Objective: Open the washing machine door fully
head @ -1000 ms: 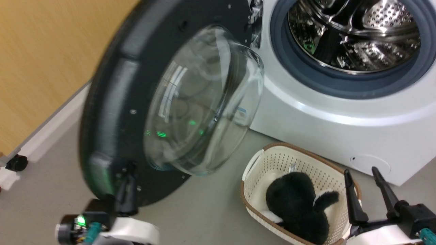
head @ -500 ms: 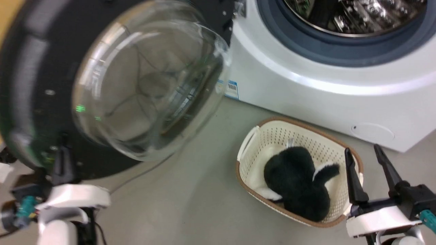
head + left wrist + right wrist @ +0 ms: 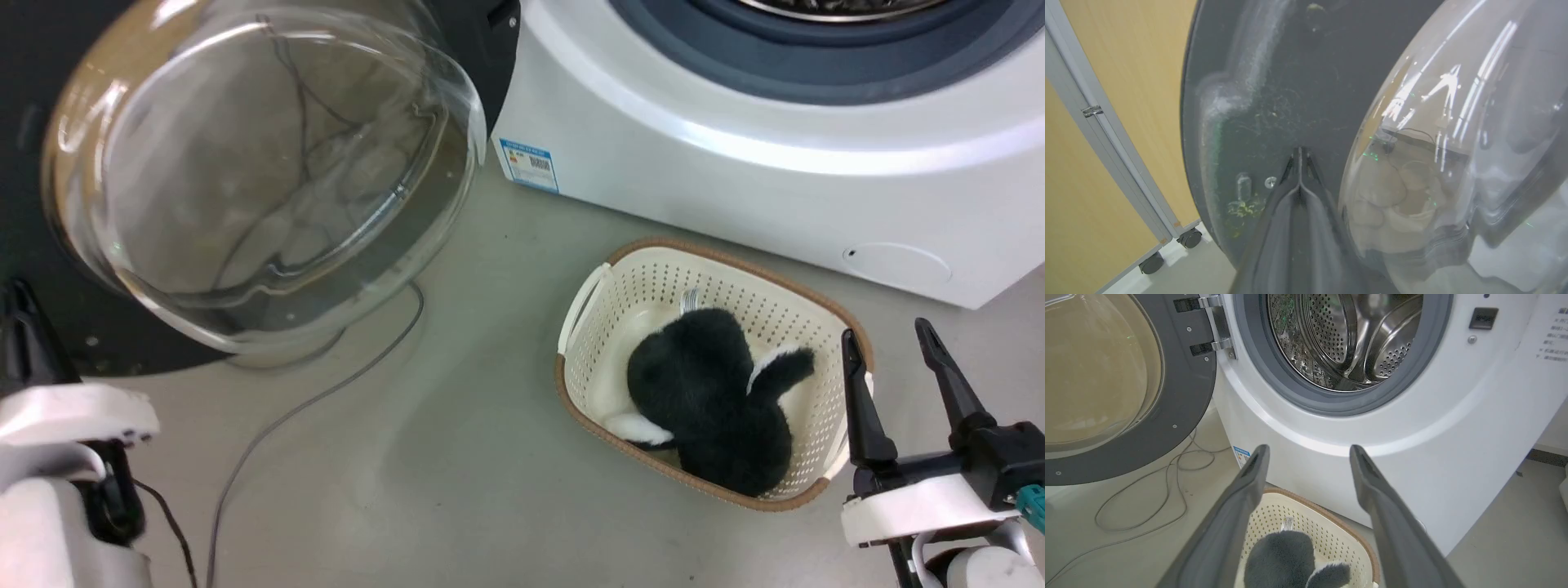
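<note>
Nearby, a cream basket (image 3: 645,302) holds a black plush toy (image 3: 718,400); right gripper (image 3: 886,331) spread, left gripper (image 3: 1299,153) closed.

Bare floor (image 3: 473,457) between washing machine door (image 3: 245,163) and basket (image 3: 653,294), cable (image 3: 359,371) across

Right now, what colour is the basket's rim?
Brown rim on a cream basket; head view shows it best.

The washing machine door (image 3: 261,163), a black disc with a bulging clear glass bowl, stands wide open at the left of the white washing machine (image 3: 735,188), baring its grey-ringed steel drum (image 3: 1347,339).
</note>
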Robot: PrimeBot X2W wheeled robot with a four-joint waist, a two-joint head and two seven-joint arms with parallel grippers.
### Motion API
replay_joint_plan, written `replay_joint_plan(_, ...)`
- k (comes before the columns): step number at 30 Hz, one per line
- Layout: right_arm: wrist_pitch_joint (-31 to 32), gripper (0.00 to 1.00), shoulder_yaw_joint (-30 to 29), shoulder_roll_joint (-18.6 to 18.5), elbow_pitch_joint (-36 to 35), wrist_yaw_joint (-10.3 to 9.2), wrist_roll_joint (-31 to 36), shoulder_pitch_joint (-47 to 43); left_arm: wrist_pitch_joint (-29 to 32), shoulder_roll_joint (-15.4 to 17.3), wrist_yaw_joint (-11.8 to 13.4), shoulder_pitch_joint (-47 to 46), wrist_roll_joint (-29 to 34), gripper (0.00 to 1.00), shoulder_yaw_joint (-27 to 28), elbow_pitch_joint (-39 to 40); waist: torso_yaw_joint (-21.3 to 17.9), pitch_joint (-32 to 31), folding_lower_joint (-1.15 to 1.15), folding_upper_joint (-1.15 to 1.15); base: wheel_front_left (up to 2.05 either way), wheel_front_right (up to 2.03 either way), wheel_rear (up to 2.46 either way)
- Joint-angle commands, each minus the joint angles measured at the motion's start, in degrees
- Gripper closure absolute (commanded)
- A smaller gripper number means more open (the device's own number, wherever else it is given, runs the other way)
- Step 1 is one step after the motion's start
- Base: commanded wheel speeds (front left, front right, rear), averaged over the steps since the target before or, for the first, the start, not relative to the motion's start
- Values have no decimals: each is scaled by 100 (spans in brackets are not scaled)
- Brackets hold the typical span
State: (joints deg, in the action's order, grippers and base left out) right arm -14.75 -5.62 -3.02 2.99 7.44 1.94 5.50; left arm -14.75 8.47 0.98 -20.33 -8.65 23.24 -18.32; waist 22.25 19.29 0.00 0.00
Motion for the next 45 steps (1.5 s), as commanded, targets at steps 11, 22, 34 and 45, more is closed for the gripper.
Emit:
replay_joint_plan(11,-25,0,48,14,-47,5,158,292,-25,461,-173,-1000,34,100,595,-958,-145,322,0,0,0,0,0)
replay_joint_plan(22,-25,0,6,14,-13,5,184,297,-25,795,-263,-1440,236,100,776,-1707,-253,295,0,0,0,0,0)
replay_joint_plan(34,-25,0,15,14,117,5,-32,126,-25,646,-365,-1154,538,100,657,-1559,-207,-227,0,0,0,0,0)
replay_joint_plan(45,-25,0,50,14,321,5,-482,-390,-25,374,-496,-180,803,100,433,-900,-174,-1263,0,0,0,0,0)
